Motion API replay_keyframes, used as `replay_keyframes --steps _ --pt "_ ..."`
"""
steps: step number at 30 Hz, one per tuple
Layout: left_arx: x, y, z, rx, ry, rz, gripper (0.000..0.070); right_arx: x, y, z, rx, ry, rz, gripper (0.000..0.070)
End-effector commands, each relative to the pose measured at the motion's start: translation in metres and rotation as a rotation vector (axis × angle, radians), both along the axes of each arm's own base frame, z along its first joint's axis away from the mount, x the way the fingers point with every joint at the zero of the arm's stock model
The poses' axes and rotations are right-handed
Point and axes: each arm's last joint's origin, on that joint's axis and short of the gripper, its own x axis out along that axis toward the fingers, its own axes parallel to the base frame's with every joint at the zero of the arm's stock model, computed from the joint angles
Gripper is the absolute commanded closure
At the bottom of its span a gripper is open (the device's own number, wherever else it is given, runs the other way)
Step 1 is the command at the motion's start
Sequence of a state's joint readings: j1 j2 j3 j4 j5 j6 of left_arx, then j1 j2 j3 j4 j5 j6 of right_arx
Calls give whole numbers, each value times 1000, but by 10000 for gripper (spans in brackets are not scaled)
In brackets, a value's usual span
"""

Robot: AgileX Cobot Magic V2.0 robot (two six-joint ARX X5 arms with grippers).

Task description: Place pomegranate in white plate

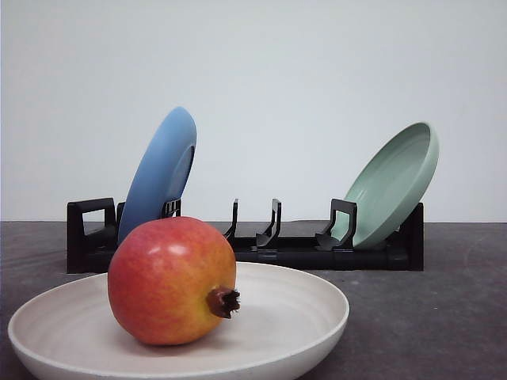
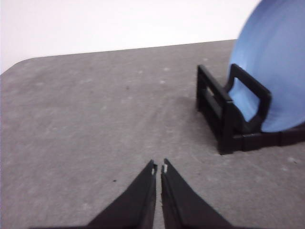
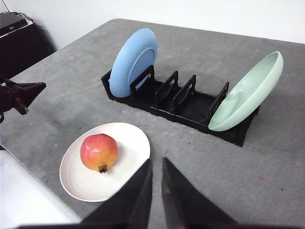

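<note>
Already the pomegranate (image 1: 173, 280) sits inside the white plate (image 1: 301, 317), resting on its side near the plate's middle in the front view, dried crown pointing to 3 o'clock; so the placing looks done, judging by how things lie. Right hand (image 3: 156, 164) hangs high above the desk (image 3: 267, 157) well away from the plate, tips pressed nearly together w/ only a thin slit, pinching nothing. Left hand (image 2: 158, 168) likewise pressed together and holding nothing, over bare desk near the black rack (image 2: 224, 119) end that props the blue plate (image 2: 276, 67); the pale green plate (image 1: 392, 184) leans at the rack's other end. Handling: fruit is probably fairly heavy for its size, hard rind, glossy so a bit slippery, and round so it may roll in the shallow dish; its far side is hidden. If regrasped, take it across the widest middle, approx. at the equator, clear of the brittle crown.
</note>
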State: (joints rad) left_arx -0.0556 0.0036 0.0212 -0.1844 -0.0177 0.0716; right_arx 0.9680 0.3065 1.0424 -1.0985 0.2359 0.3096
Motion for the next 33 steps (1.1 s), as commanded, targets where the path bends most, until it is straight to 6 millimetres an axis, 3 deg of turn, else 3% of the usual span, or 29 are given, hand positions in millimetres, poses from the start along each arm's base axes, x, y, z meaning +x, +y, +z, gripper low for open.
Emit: replay_keyframes --steps 1,29,33 --pt "0 1 -4 -34 16 7 700 0 0 2 -1 -11 12 668" --pt "0 1 -4 -34 15 17 700 0 0 2 0 -12 12 668" --pt "0 1 -4 -34 15 17 700 0 1 1 1 -5 -57 668"
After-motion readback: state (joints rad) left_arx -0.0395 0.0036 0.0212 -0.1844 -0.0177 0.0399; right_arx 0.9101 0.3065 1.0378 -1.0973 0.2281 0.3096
